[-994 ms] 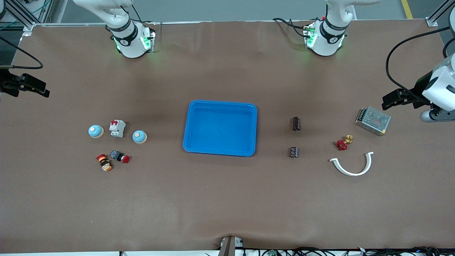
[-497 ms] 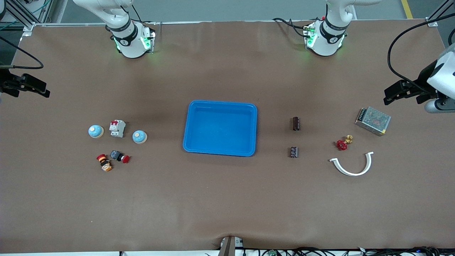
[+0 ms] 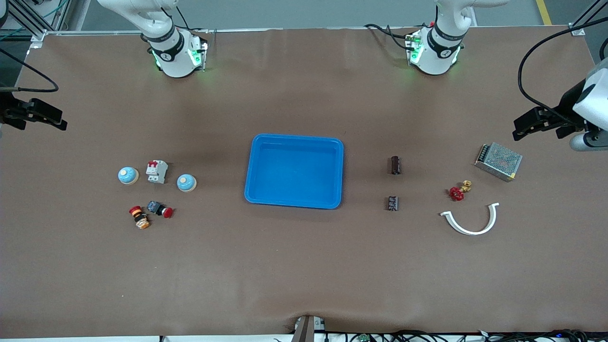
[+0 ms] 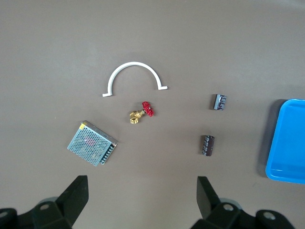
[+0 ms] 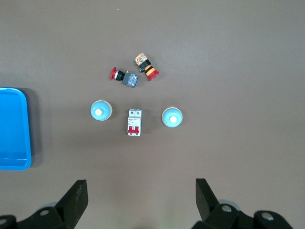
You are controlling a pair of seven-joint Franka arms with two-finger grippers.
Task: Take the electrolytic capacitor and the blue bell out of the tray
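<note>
tray [image 3: 294, 171] sits empty — capacitors [image 3: 395, 165] and bells [image 3: 186, 183] already out; left gripper [image 4: 143, 195] and right gripper [image 5: 140, 193] hang wide open, holding nothing — no move seems needed.

- I'm running a robotics lab: two arm bases bolted to a brown-covered bench [image 3: 304, 275].
- Aluminium framing, cables, and scattered electrical parts like a circuit breaker [image 3: 156, 171].

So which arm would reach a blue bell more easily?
Probably the right: the right pincer, open, hovers over the end with the blue bells. The left pincer, open, hovers by the mesh box.
</note>
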